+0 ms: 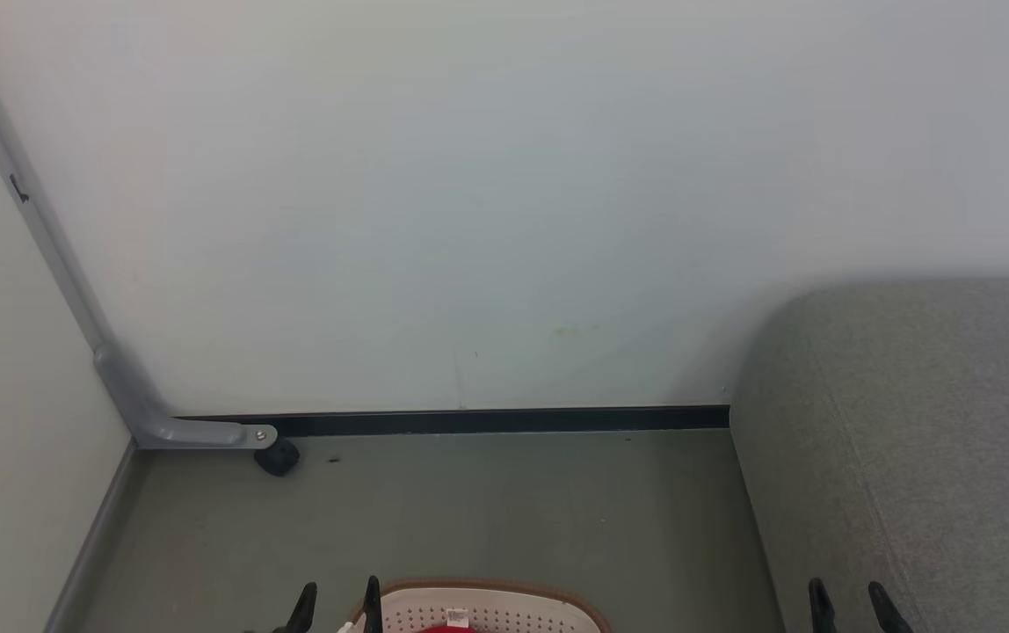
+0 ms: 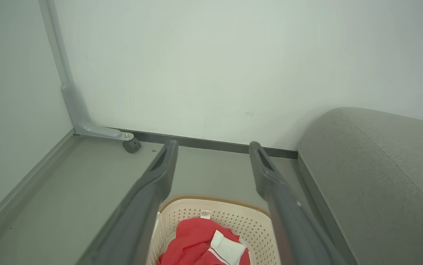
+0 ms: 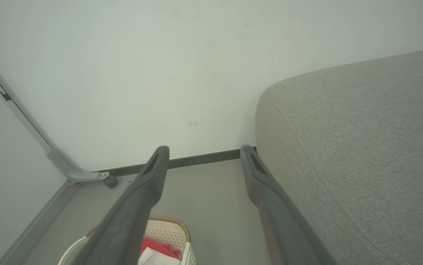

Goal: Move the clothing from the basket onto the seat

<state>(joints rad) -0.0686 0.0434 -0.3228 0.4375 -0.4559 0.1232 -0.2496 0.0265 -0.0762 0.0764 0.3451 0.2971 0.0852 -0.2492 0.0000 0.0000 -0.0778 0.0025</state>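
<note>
Clothing [image 2: 196, 239] heaped in basket [image 2: 248, 221]; seat [image 2: 373, 176] right of basket. I see left fingers [image 2: 152, 191] spread over basket, right fingers [image 3: 145, 191] spread beside it, both empty.

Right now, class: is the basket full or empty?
Not empty: red clothing lies inside the basket; how full, cannot tell.

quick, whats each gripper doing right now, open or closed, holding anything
Left gripper: jaws open, holding nothing.
Right gripper: jaws open, holding nothing.
</note>
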